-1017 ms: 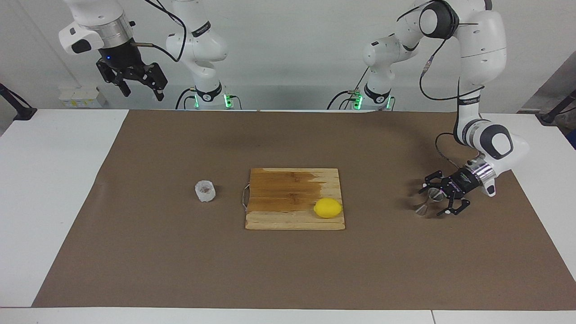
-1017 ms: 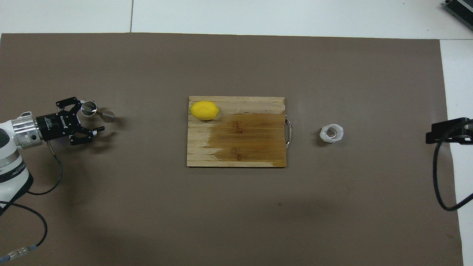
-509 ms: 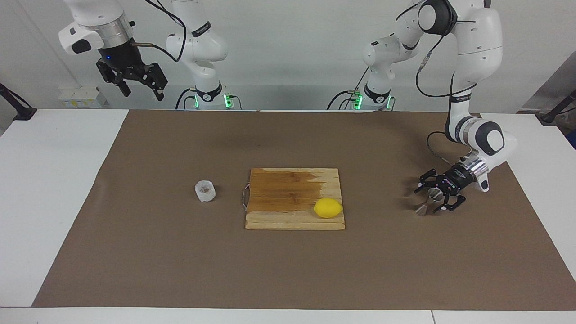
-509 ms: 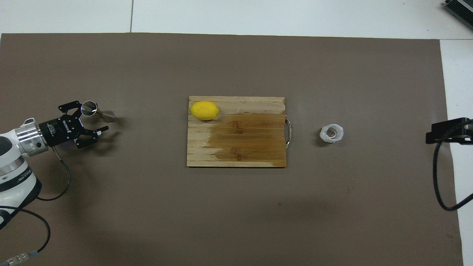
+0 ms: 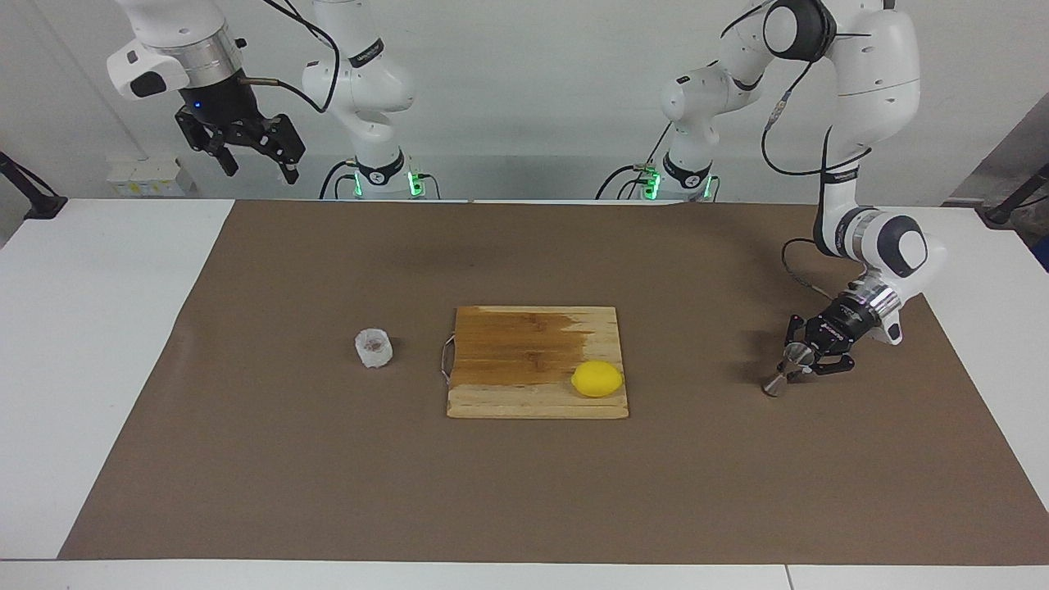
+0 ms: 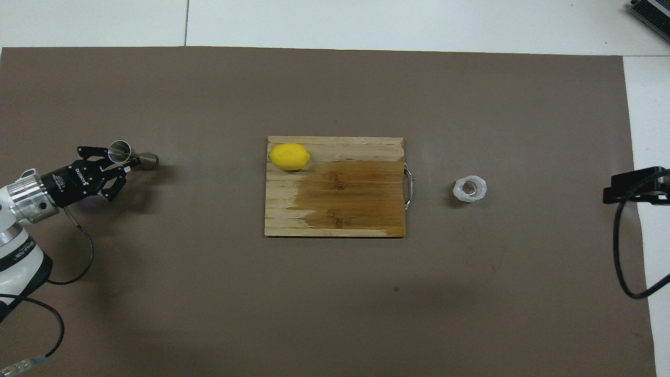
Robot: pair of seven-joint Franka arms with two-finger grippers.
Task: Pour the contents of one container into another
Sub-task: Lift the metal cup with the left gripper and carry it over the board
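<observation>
The small steel jigger (image 5: 781, 373) (image 6: 137, 156) is at the left arm's end of the brown mat, leaning, with its foot low at the mat. My left gripper (image 5: 805, 359) (image 6: 123, 161) comes in low from the side and is shut on the jigger's upper part. The translucent whitish cup (image 5: 374, 347) (image 6: 470, 189) stands upright on the mat toward the right arm's end, beside the board's handle, untouched. My right gripper (image 5: 261, 164) waits high over the table's edge by its base, open and holding nothing.
A wooden cutting board (image 5: 524, 340) (image 6: 356, 199) lies mid-mat between cup and jigger. A yellow lemon (image 5: 597, 378) (image 6: 289, 156) rests on the board's corner nearest the jigger. Brown mat (image 5: 524, 492) covers most of the white table.
The left gripper's fingers have closed from wide open onto the jigger, and the wrist has swung a little. The jigger has shifted slightly. The right arm, cup and lemon are unmoved.
</observation>
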